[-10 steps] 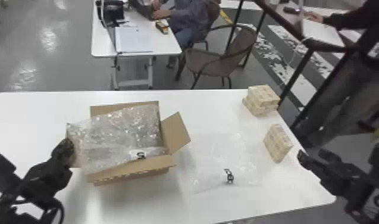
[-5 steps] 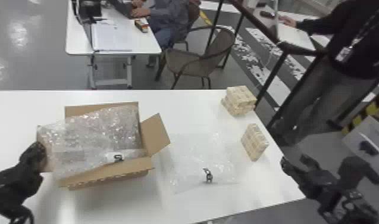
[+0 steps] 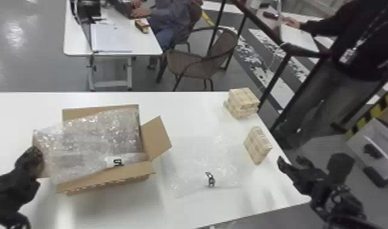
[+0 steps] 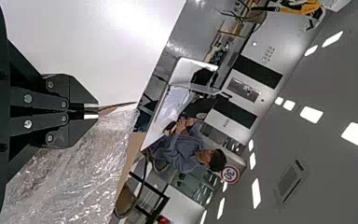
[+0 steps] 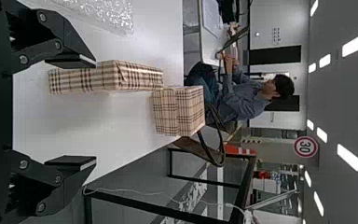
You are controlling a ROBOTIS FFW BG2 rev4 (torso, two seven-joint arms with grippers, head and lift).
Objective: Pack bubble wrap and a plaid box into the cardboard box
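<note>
My left gripper (image 3: 37,164) is at the left end of the cardboard box (image 3: 107,182). In the left wrist view this gripper (image 4: 92,111) is shut on a thin cardboard flap (image 4: 116,107), beside bubble wrap (image 4: 74,177). Clear bubble wrap (image 3: 89,143) covers the box's opening and hangs over its left side. Another bubble wrap sheet (image 3: 199,164) lies flat right of the box. A plaid box (image 3: 257,145) stands on edge near the table's right side. My right gripper (image 3: 290,160) is just right of it; in the right wrist view this gripper (image 5: 94,112) is open, the plaid box (image 5: 105,78) ahead of it.
Stacked plaid boxes (image 3: 241,103) sit at the back right corner of the white table (image 3: 190,210). The cardboard box's right flap (image 3: 156,137) sticks outward. Beyond the table are a chair (image 3: 199,62), a second table (image 3: 144,45) and a dark railing (image 3: 275,82).
The head view has swung to the right, so table and arms appear farther left. The left gripper keeps about the same place relative to the boxes; the right one has moved sideways and lower.
</note>
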